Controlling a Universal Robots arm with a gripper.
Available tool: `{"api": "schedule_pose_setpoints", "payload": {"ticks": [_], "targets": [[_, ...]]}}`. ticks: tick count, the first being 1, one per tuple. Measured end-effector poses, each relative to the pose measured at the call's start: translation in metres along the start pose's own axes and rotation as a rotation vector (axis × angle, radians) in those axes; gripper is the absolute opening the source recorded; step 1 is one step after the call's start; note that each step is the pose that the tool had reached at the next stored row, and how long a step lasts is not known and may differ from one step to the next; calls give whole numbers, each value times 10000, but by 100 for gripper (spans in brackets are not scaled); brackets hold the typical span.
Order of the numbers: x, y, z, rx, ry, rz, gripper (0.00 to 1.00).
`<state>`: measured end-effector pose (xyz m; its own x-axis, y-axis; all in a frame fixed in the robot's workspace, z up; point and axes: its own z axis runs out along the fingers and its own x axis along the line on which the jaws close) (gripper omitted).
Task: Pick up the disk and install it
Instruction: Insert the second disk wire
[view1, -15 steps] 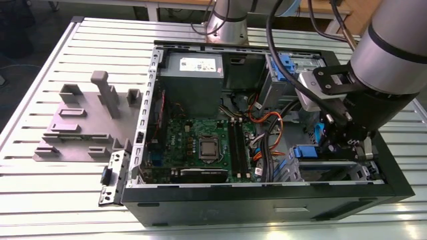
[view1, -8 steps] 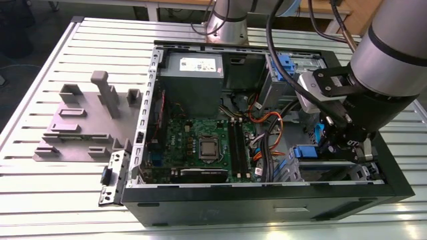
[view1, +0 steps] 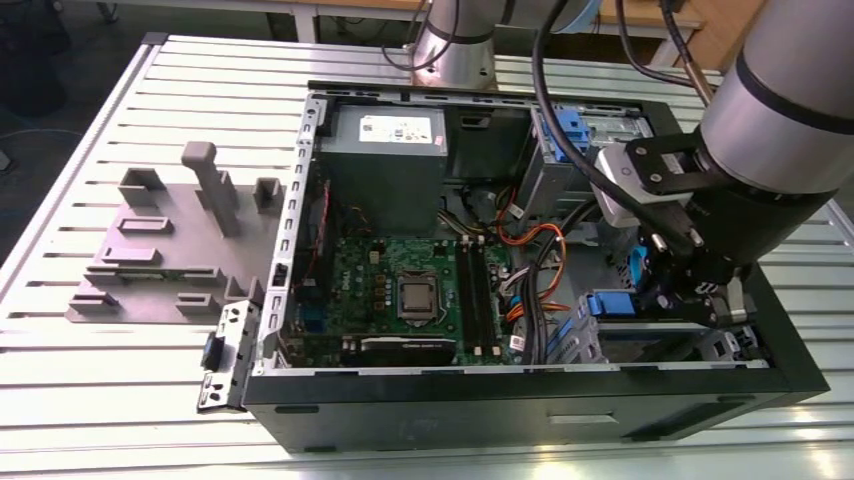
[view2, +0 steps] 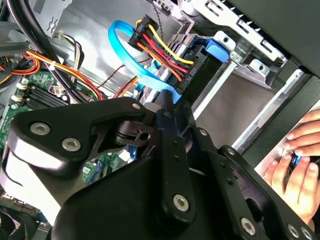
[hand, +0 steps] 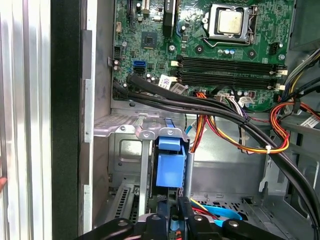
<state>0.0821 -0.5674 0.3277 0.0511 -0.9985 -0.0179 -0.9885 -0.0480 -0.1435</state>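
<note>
The gripper, fingers pinched narrow over the blue-framed disk, hangs inside the case; the disk stands partly seated in the cage.

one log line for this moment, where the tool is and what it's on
tool: inside open pc case, over drive cage | disk: blue carrier standing in cage slot | person's hand: outside case

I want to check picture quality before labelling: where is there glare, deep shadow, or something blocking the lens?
Exterior view: bright glare on the slatted table, the arm looming large at the exterior view's right. Second wrist view: the dark gripper body blocks the lower half. First wrist view: evenly lit motherboard, shadow low in the drive cage.
</note>
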Motion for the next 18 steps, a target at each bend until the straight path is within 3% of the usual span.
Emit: {"api": "schedule_pose_setpoints", "payload": {"ticks": [1,9,12,15,18], "targets": [[0,-1,-6,0,1,0,24],[-4,-29,-196,0,-14,2,24],[-4,-30,-203,0,-20,3,22],[-4,-30,-204,0,-21,3,11],[-4,-30,-205,0,-25,4,11]]}}
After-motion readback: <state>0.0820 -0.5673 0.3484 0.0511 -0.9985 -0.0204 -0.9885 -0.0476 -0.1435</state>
